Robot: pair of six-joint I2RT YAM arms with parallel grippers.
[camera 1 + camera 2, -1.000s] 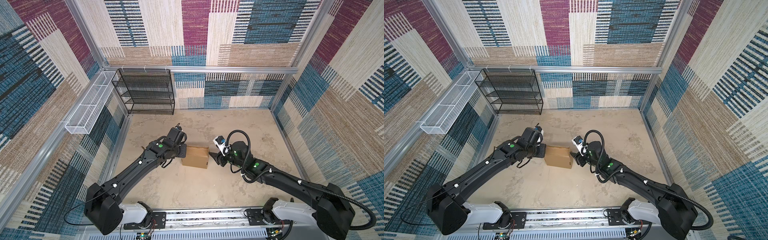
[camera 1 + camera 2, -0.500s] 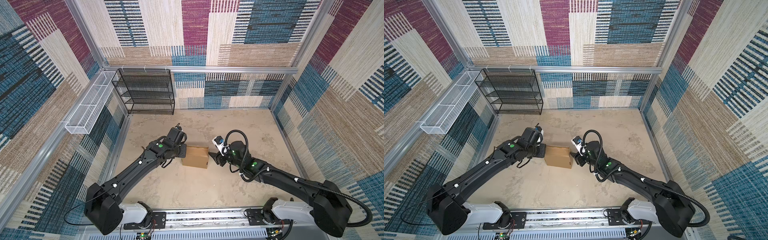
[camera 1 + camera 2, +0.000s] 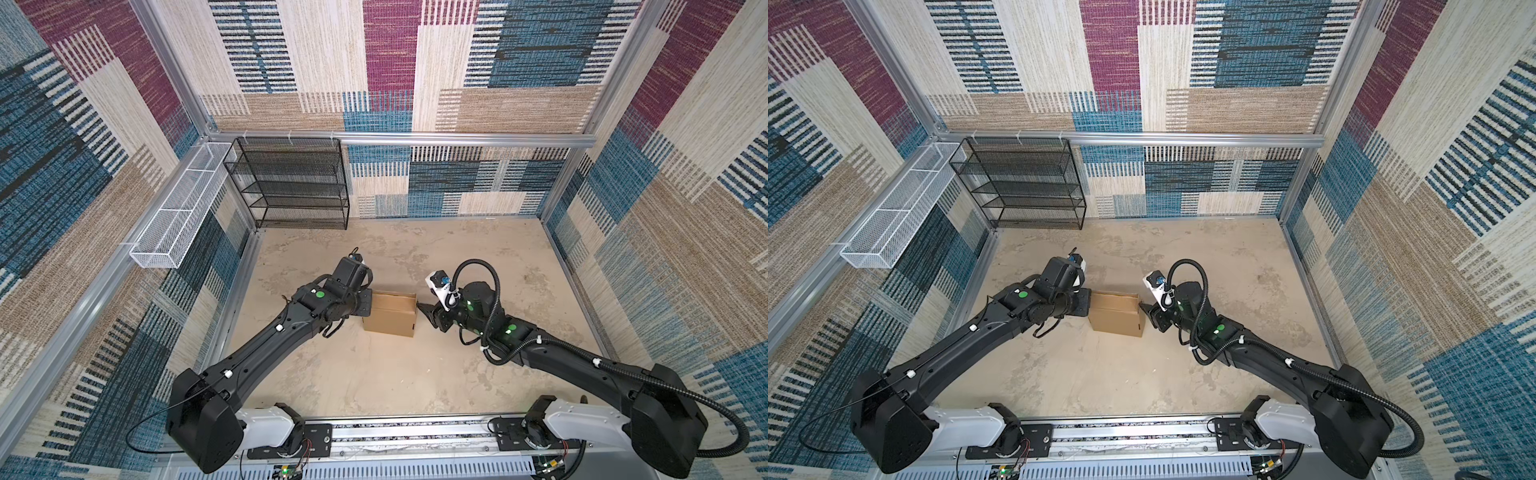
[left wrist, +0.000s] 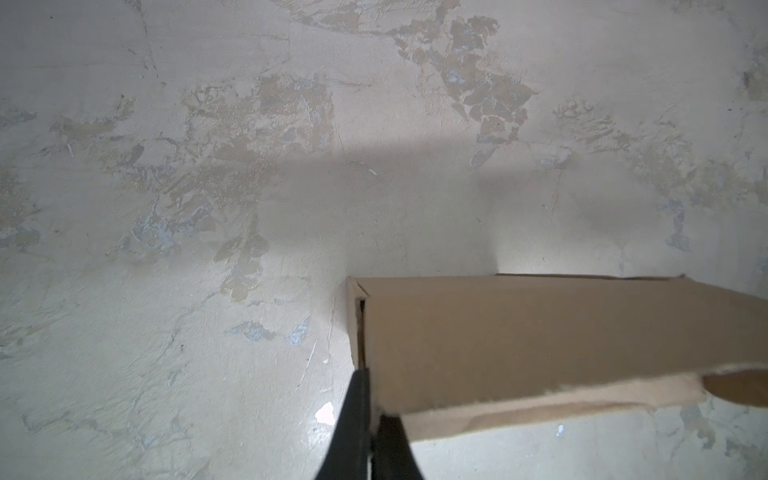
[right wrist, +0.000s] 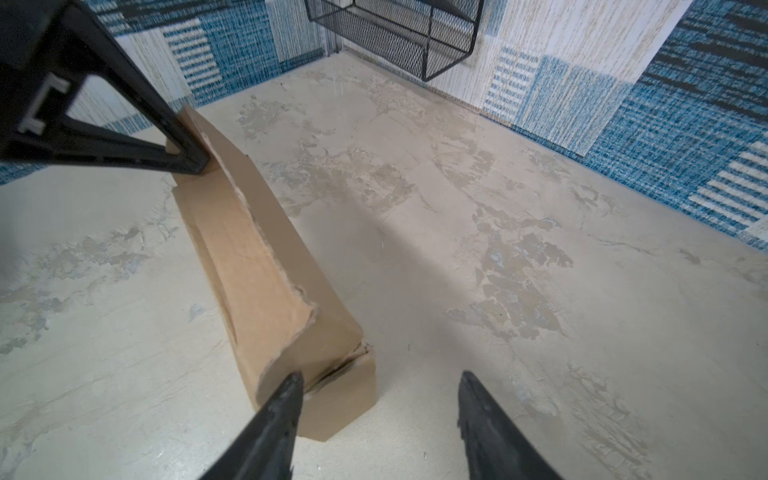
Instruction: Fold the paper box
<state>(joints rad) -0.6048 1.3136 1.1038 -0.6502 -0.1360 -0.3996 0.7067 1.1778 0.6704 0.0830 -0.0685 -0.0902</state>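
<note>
top views both show the paper box (image 3: 390, 318) (image 3: 1116, 318) on the table (image 3: 374, 382), near its middle, folded up into a shallow brown shape with its long sides running left to right. it sits between the two arms, well apart from the black wire shelf (image 3: 291, 183) at the back wall and the white wire basket (image 3: 178, 208) on the left wall.

the left gripper (image 3: 365, 305) is at the box's left end. in the left wrist view its fingers (image 4: 353, 415) are pressed together, clenched on the thin end wall at the corner of the box, with a sliver of cardboard showing between them. a dark gap runs along that corner, between the end wall and the top panel. the free edge of the top panel looks rough and frayed.

the right gripper (image 3: 424, 309) is at the box's right end. in the right wrist view its jaws are spread, released and grasping nothing. one fingertip (image 5: 291, 386) lies against the near end of the box, at the torn-looking corner of the top panel, while the other fingertip is over bare table beside the box. from this view the top panel leans rather than lying flat, and the left gripper shows at the far end, touching the cardboard there.
</note>
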